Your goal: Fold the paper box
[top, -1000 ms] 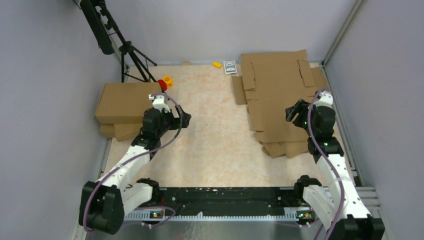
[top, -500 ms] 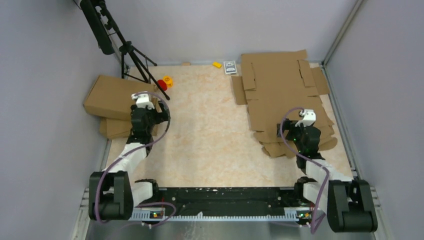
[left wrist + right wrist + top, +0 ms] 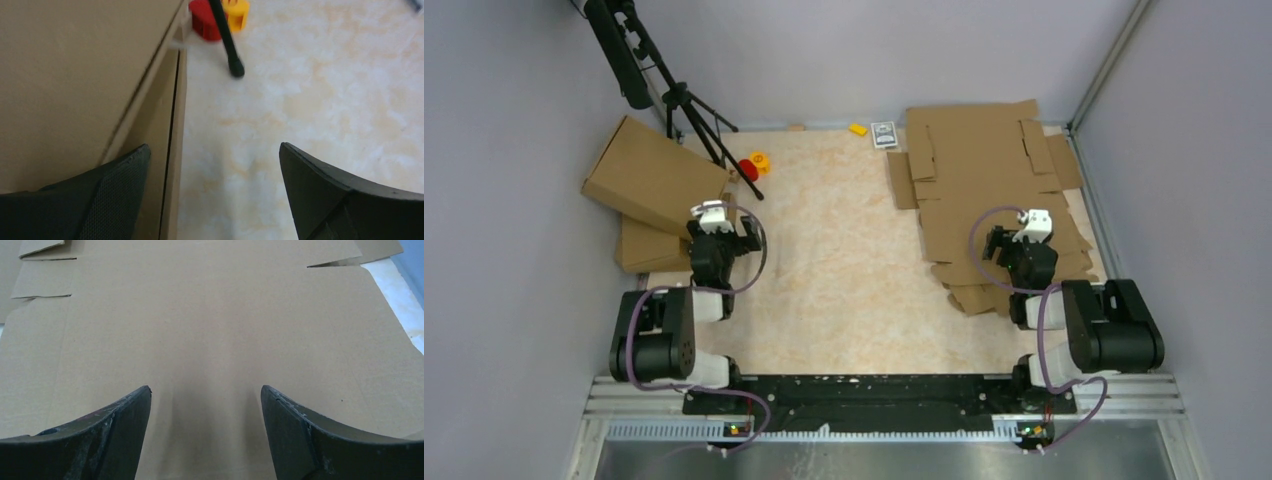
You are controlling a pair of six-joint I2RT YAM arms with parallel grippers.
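The paper box (image 3: 652, 176) is a shallow brown carton at the far left, tilted up against the left wall and resting on smaller brown cardboard pieces (image 3: 646, 250). In the left wrist view the box (image 3: 75, 75) fills the upper left, with its edge beside my left finger. My left gripper (image 3: 722, 236) is open and empty just right of the box; in its own view (image 3: 212, 155) it hangs over bare table. My right gripper (image 3: 1009, 246) is open and empty low over the pile of flat slotted sheets (image 3: 984, 170), which fills the right wrist view (image 3: 210, 315) between the fingers (image 3: 205, 390).
A black tripod (image 3: 686, 110) stands at the back left; its foot (image 3: 235, 67) lies ahead of my left gripper. A red piece (image 3: 748, 168) and a yellow piece (image 3: 761, 158) sit beside it. A small card (image 3: 884, 134) and a yellow block (image 3: 857, 129) lie at the back edge.
Both arms have pulled back toward their bases and folded low. The paper box has slid toward the far left and tipped up against the wall.
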